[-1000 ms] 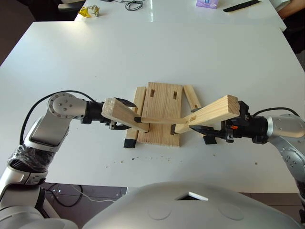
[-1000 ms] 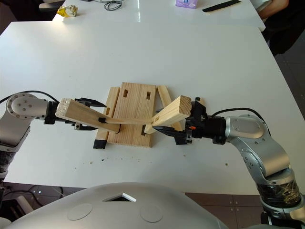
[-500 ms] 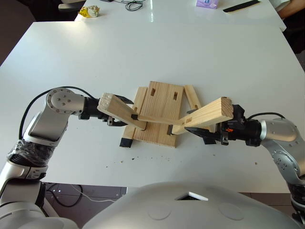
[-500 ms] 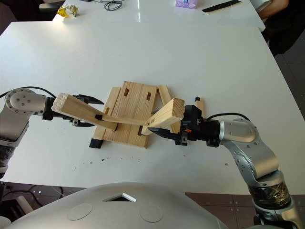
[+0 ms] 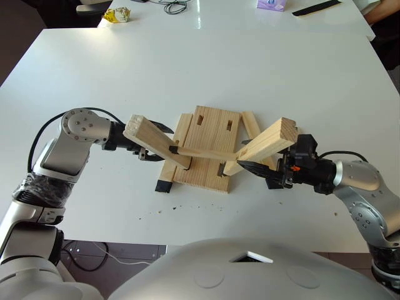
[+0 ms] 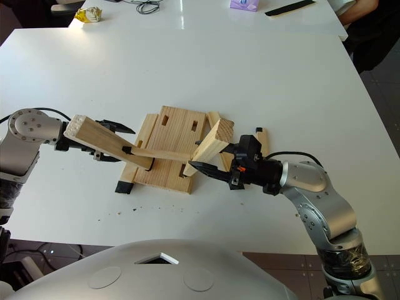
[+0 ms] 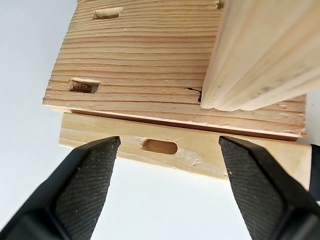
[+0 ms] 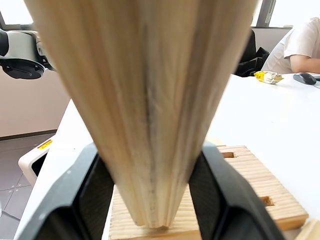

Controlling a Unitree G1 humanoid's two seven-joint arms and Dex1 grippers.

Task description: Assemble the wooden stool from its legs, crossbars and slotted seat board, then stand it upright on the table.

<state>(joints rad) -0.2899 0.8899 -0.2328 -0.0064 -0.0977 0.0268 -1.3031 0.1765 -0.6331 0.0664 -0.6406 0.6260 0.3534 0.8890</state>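
Note:
Two wooden legs joined by a thin crossbar stand on the slotted seat board, which lies flat on the white table. My right gripper is shut on the right leg; the right wrist view has a finger pressed on each side of it. My left gripper sits at the left leg. In the left wrist view its fingers stand wide apart with nothing between the tips, and the leg passes beside one of them.
A loose leg with a black foot lies along the board's left edge, another along its right. A short piece lies farther right. Crumbs dot the near table. A yellow packet sits far back.
The right gripper has moved left toward the board, carrying the joined legs and crossbar with it. Both legs now tilt more steeply. The left gripper has shifted slightly left and back.

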